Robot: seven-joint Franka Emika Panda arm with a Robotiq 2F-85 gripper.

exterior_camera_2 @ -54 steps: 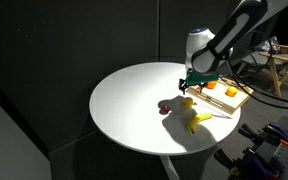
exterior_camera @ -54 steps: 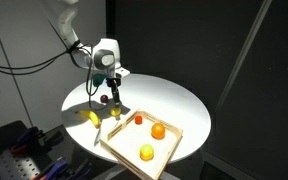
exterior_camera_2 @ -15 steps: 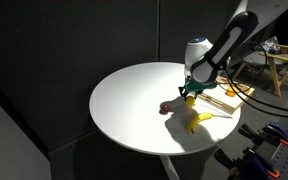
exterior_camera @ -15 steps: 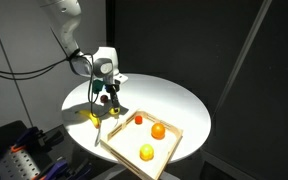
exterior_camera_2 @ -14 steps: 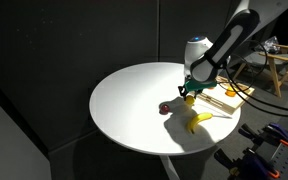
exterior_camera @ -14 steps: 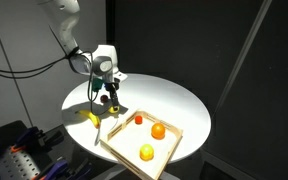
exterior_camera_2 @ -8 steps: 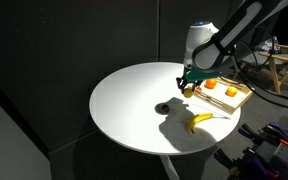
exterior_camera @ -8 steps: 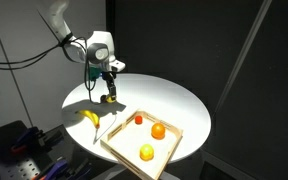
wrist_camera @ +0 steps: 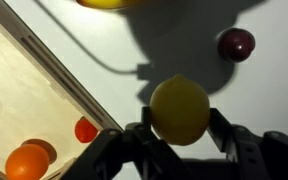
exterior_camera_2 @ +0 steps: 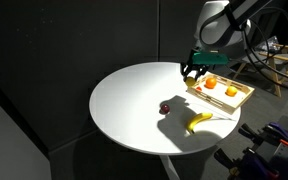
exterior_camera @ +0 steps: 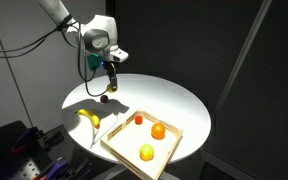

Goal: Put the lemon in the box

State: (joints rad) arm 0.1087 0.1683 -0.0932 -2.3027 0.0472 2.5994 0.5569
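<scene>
The lemon (wrist_camera: 180, 110), pale yellow and round, sits clamped between my gripper's (wrist_camera: 181, 121) two dark fingers in the wrist view. In both exterior views the gripper (exterior_camera: 110, 84) (exterior_camera_2: 195, 72) hangs well above the white round table, shut on the lemon (exterior_camera: 111, 87). The box (exterior_camera: 129, 141) (exterior_camera_2: 221, 98) is a shallow light-wood tray near the table's edge. It lies off to one side of the gripper, and in the wrist view its rim runs along the left (wrist_camera: 24, 98).
Inside the box lie an orange fruit (exterior_camera: 158, 130), a small red fruit (exterior_camera: 139, 118) and a deeper yellow fruit (exterior_camera: 146, 152). A banana (exterior_camera: 89, 117) and a small dark plum-like fruit (exterior_camera: 103, 98) (wrist_camera: 236, 43) lie on the table (exterior_camera: 174, 105) below the gripper.
The gripper has risen from just above the table beside the dark fruit, carrying the lemon up with it. The fruits on the table and in the box have not moved.
</scene>
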